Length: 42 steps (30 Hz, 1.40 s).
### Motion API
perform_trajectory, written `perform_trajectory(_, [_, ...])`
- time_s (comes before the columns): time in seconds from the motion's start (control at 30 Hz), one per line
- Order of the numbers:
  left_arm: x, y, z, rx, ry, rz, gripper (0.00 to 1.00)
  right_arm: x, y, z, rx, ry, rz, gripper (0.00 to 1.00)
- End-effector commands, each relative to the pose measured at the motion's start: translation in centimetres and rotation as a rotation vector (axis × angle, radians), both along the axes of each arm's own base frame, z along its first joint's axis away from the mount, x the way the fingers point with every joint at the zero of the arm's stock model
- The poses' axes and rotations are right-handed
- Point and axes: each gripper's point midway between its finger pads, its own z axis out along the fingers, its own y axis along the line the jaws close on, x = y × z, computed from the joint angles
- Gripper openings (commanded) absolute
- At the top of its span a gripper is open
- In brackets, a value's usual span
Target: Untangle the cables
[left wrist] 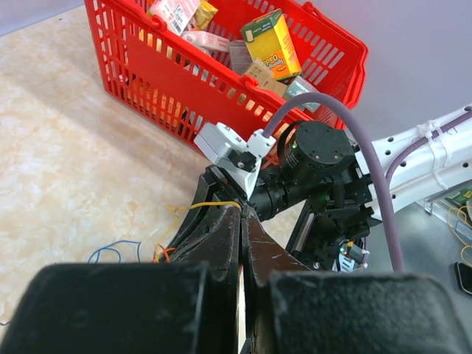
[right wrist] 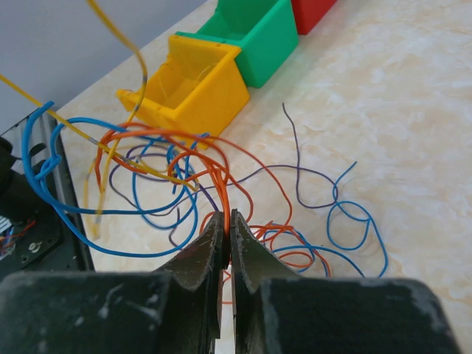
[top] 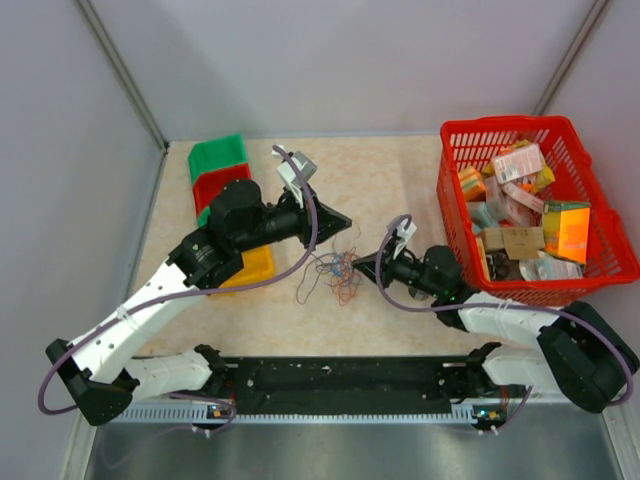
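The cables [top: 335,272] lie as a loose tangle of thin blue, orange, purple and yellow wires at the table's middle. My left gripper [top: 347,224] is well above the tangle, shut on a yellow wire [left wrist: 210,204] that leaves its tips [left wrist: 244,210]. My right gripper [top: 359,265] is at the tangle's right edge. In the right wrist view it [right wrist: 227,215] is shut on orange wire strands [right wrist: 221,181]. Blue loops [right wrist: 66,214] and a purple wire [right wrist: 295,140] spread round them. The yellow wire [right wrist: 125,44] rises up and out of that view.
A red basket [top: 505,128] full of packets stands at the right, close behind my right arm. Green [top: 218,155], red [top: 212,185] and yellow [top: 257,268] bins stand at the left under my left arm. A black rail [top: 340,380] runs along the near edge.
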Motion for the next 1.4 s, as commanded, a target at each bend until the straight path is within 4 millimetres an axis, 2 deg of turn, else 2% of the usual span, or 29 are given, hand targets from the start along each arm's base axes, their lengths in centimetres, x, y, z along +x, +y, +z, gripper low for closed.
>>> perform_trajectory(0.0, [-0.1, 0.6, 3.5, -0.045, -0.093, 0.015, 0.00, 2.7, -0.5, 2.1, -0.002, -0.050, -0.143, 0.00])
perform_trajectory(0.07, [1.0, 2.5, 4.8, -0.020, -0.140, 0.128, 0.00, 4.2, -1.9, 1.0, -0.047, -0.005, -0.268, 0.00])
perform_trajectory(0.1, [2.1, 4.1, 5.4, -0.009, -0.155, 0.233, 0.00, 5.1, -2.9, 0.4, -0.070, 0.014, -0.343, 0.00])
perform_trajectory(0.2, [2.9, 10.4, 9.2, -0.065, -0.251, 0.519, 0.00, 7.3, -5.7, -1.7, -0.170, 0.081, -0.547, 0.00])
perform_trajectory(0.27, [2.0, 14.7, 12.6, -0.145, -0.350, 0.657, 0.00, 8.3, -7.1, -3.1, -0.248, 0.128, -0.642, 0.00])
perform_trajectory(0.4, [-0.7, 21.3, 17.0, -0.227, -0.492, 0.825, 0.00, 9.2, -8.2, -4.9, -0.333, 0.191, -0.727, 0.00])
perform_trajectory(0.53, [-2.1, 26.2, 18.5, -0.184, -0.551, 0.977, 0.00, 9.9, -10.1, -5.9, -0.382, 0.227, -0.823, 0.00])
perform_trajectory(0.6, [-2.4, 27.4, 18.5, -0.172, -0.544, 1.015, 0.00, 10.1, -10.9, -5.9, -0.397, 0.223, -0.858, 0.00])
perform_trajectory(0.67, [-2.5, 27.2, 18.1, -0.178, -0.528, 1.004, 0.00, 10.2, -11.0, -5.4, -0.393, 0.202, -0.858, 0.00])
perform_trajectory(0.8, [-1.8, 24.4, 16.8, -0.195, -0.481, 0.907, 0.00, 10.1, -9.6, -3.9, -0.364, 0.143, -0.764, 0.00])
perform_trajectory(0.83, [-1.5, 23.4, 16.7, -0.217, -0.456, 0.878, 0.00, 9.8, -8.8, -3.5, -0.351, 0.131, -0.709, 0.08])
perform_trajectory(0.93, [-0.6, 20.6, 16.6, -0.253, -0.413, 0.803, 0.00, 7.9, -5.7, -1.5, -0.264, 0.054, -0.487, 0.41])
perform_trajectory(1.0, [-0.2, 19.2, 16.9, -0.280, -0.392, 0.764, 0.00, 6.4, -4.7, -1.1, -0.212, 0.029, -0.397, 0.57])
perform_trajectory(1.17, [0.8, 15.3, 16.5, -0.305, -0.327, 0.651, 0.00, 2.7, -1.4, 1.9, -0.070, -0.079, -0.128, 0.72])
perform_trajectory(1.27, [1.5, 12.5, 14.9, -0.285, -0.267, 0.570, 0.00, 0.5, 0.0, 3.2, 0.004, -0.111, 0.002, 0.75])
perform_trajectory(1.37, [2.7, 10.0, 12.0, -0.267, -0.172, 0.529, 0.00, -0.5, 0.5, 4.0, 0.038, -0.135, 0.046, 0.75])
